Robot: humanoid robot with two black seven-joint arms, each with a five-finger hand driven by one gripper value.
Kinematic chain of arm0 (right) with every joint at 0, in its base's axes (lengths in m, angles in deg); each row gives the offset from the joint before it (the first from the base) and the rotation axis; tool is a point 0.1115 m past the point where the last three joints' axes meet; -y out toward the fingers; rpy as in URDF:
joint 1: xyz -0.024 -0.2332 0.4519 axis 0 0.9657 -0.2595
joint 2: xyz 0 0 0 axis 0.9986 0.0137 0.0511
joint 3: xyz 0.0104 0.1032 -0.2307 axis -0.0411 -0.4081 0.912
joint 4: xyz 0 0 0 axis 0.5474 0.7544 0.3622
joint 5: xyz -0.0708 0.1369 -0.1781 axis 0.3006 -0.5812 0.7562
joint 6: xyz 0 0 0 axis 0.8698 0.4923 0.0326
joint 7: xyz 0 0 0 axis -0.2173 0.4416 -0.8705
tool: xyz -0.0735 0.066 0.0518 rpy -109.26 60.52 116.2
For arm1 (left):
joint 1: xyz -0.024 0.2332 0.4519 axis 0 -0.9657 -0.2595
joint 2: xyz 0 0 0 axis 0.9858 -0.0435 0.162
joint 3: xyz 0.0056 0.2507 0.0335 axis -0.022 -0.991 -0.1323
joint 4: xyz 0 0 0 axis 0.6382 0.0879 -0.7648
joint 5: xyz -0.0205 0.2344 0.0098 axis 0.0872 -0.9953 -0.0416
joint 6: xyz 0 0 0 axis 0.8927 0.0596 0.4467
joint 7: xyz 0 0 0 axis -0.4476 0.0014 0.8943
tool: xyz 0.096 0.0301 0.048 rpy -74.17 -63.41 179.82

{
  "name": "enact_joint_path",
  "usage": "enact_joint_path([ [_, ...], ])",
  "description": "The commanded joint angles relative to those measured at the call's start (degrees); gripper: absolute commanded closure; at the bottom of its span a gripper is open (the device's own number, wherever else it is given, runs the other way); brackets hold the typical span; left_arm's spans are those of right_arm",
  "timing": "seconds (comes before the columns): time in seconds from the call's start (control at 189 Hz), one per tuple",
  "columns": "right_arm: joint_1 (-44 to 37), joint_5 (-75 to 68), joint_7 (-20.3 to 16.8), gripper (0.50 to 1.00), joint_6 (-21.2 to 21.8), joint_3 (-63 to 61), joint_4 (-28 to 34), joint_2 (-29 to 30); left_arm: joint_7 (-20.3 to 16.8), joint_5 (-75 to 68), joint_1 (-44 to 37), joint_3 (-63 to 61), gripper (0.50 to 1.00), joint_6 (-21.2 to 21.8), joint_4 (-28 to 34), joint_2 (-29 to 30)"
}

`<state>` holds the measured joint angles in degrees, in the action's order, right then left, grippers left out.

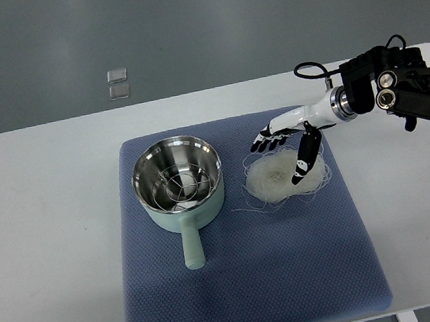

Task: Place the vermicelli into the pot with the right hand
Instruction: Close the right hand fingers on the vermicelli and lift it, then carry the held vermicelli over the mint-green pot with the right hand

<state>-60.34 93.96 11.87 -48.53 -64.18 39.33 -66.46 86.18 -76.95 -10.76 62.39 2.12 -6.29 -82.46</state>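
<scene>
Where the blue mat (248, 284) spreads across the white table (49, 232), the vermicelli (285, 177) lies in a pale, loose nest on the mat's right half, thin stray strands trailing out from its edges onto the cloth. Just beside it to the left, apart from the noodles, stands the pot (178, 180), a pale green saucepan with a shiny steel inside, a wire rack visible at its bottom, and its handle pointing toward the robot's side of the mat. Over the far edge of the nest hangs the right hand (284, 141), its arm coming in from the right edge of the picture; the fingers are spread and relaxed, holding nothing, with the black fingertips (264, 142) fanned out toward the pot and the thumb pointing down so that its tip sits at the top of the noodle pile. Whether the thumb actually touches the strands is hard to tell. Beyond the table, on the grey floor, lie two small clear squares (118, 83).
</scene>
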Motion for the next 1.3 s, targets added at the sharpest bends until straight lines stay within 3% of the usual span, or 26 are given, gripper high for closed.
enact_joint_path([
  [0.0,1.41,0.44,0.17,0.579,-0.97,-0.01,-0.26,0.55,0.00,0.00,0.04,-0.02,0.500,0.05,-0.07,0.00],
  [0.19,3.52,3.60,0.43,0.591,-3.70,0.08,-1.14,1.34,0.00,0.00,0.05,-0.02,0.500,-0.04,-0.07,0.00],
  [0.264,4.49,4.57,0.61,0.644,-4.31,0.08,-1.49,1.43,0.00,0.00,0.05,-0.02,0.500,0.05,0.02,0.00],
  [0.338,5.37,5.01,0.87,0.742,-4.75,0.08,-1.76,1.52,0.00,0.00,0.05,-0.02,0.500,-0.04,0.02,0.00],
  [0.396,5.72,5.97,1.31,0.936,-5.45,0.08,-1.76,1.69,0.00,0.00,0.04,-0.02,0.500,0.05,0.02,0.00],
  [0.428,5.98,6.50,1.49,1.000,-5.81,0.08,-1.76,1.69,0.00,0.00,0.05,-0.02,0.500,0.05,0.02,0.00],
  [0.818,1.32,4.74,1.93,1.000,-5.54,-0.18,0.44,-1.91,0.00,0.00,-0.04,0.07,0.500,-0.04,0.29,0.00],
  [1.072,-15.54,-5.36,1.75,1.000,-2.03,0.26,8.00,-9.55,0.00,0.00,-0.04,-0.02,0.500,-0.04,-0.15,0.00],
  [1.225,-24.69,-10.20,1.57,1.000,-1.68,2.02,8.18,-8.59,0.00,0.00,-0.04,-0.02,0.500,-0.04,-0.24,0.00],
  [1.294,-27.76,-12.22,1.57,1.000,-1.76,4.30,7.56,-5.08,0.00,0.00,-0.04,-0.02,0.500,-0.04,-0.15,0.00],
])
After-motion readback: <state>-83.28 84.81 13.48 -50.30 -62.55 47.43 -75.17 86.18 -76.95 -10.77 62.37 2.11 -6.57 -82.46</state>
